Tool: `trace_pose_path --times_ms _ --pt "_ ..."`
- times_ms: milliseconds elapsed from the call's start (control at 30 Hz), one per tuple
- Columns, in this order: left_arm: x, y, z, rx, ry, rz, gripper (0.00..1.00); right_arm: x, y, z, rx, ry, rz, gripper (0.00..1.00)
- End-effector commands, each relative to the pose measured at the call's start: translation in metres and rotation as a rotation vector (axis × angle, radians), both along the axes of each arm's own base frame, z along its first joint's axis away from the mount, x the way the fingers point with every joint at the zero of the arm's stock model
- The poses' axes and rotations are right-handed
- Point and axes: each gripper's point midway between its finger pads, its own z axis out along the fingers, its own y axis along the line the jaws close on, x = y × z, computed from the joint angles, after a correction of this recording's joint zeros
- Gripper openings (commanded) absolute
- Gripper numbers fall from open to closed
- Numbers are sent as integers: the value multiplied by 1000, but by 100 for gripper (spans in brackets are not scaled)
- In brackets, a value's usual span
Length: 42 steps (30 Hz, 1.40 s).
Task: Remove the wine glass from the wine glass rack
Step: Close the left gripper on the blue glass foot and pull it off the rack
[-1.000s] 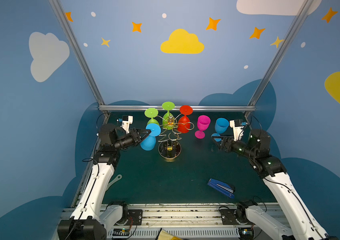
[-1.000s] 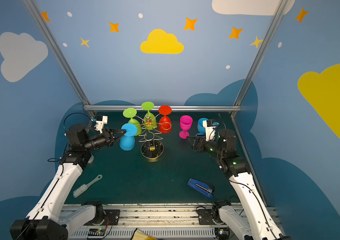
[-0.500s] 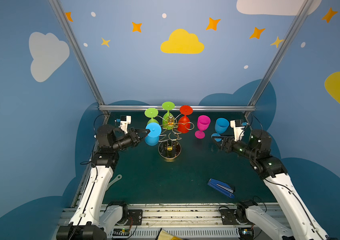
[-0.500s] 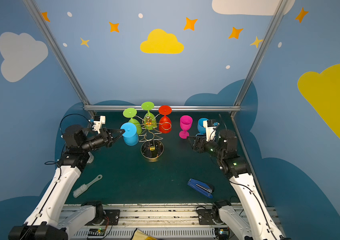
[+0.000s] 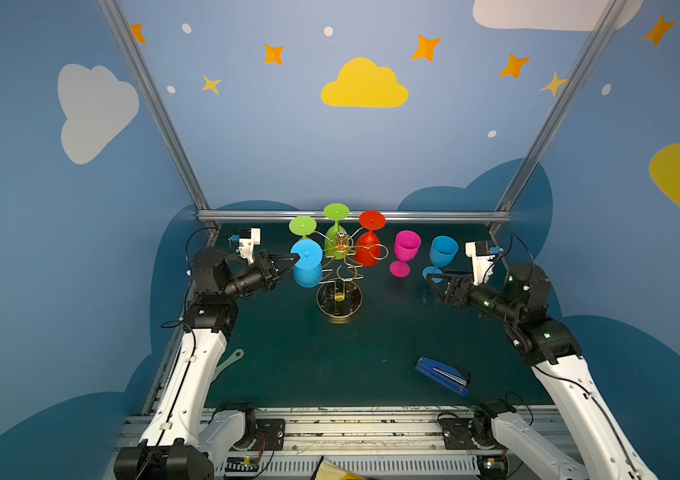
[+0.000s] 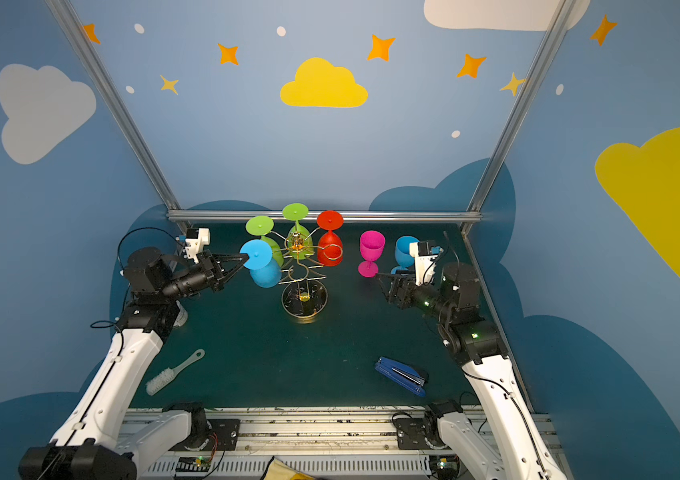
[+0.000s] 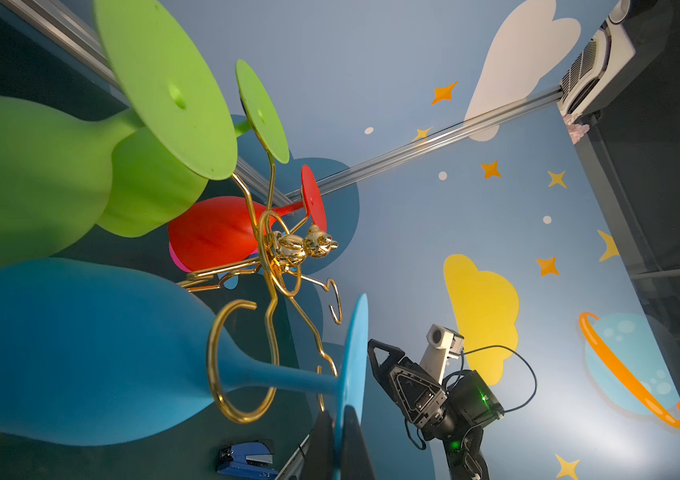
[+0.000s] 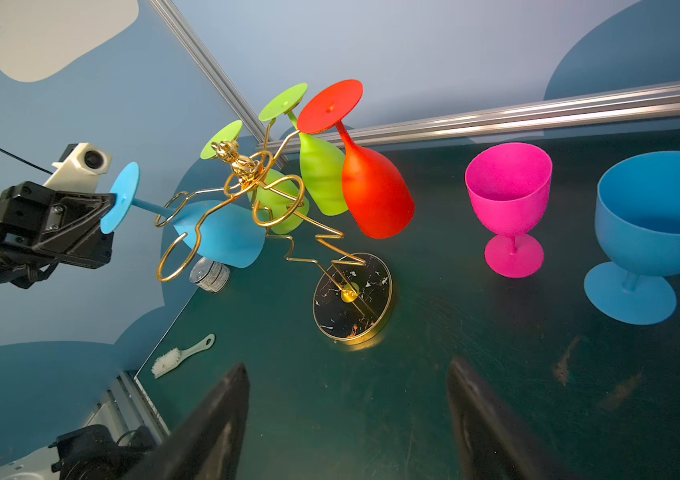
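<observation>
The gold wire wine glass rack (image 5: pixel 340 266) stands mid-table on a round dark base (image 8: pixel 350 297). A blue wine glass (image 5: pixel 307 259) hangs upside down at its left side, and its stem still passes through a gold loop (image 7: pixel 242 361). My left gripper (image 7: pixel 340 419) is shut on the rim of this glass's foot disc (image 6: pixel 256 254). Two green glasses (image 5: pixel 302 226) and a red glass (image 5: pixel 369 247) also hang on the rack. Right of the rack, my right gripper (image 8: pixel 348 374) hovers open and empty, high over the mat.
A pink glass (image 5: pixel 404 251) and a blue goblet (image 5: pixel 442 253) stand upright right of the rack, close to the right gripper. A blue stapler (image 5: pixel 442 376) lies front right and a brush (image 6: pixel 174 372) front left. A can (image 8: pixel 209 274) lies behind the left arm.
The left gripper has closed fully on the blue glass's foot. The glass's bowl has risen a little and swung toward the rack. The right arm has not moved.
</observation>
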Motion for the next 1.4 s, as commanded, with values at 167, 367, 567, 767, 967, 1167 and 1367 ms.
trace_pose_path --times_ms 167,367,567,767,967,1167,1367 --pt "3 -8 16 40 -79 -11 4 -7 -1 7 7 -11 -4 74" --pt "9 -15 16 59 -94 -24 4 -8 -2 8 5 -13 -8 74" --pt "18 -18 10 86 -91 -16 4 -9 -3 8 2 -15 -12 74" --pt "24 -18 4 114 -86 4 4 -11 -4 7 -2 -16 -11 74" --pt "30 -19 1 136 -79 17 4 -11 -4 8 1 -19 -12 74" --pt "34 -17 0 156 -79 44 4 -9 -3 10 6 -23 -8 74" --pt "39 -17 0 153 -79 52 4 -7 -1 12 13 -22 -1 74"
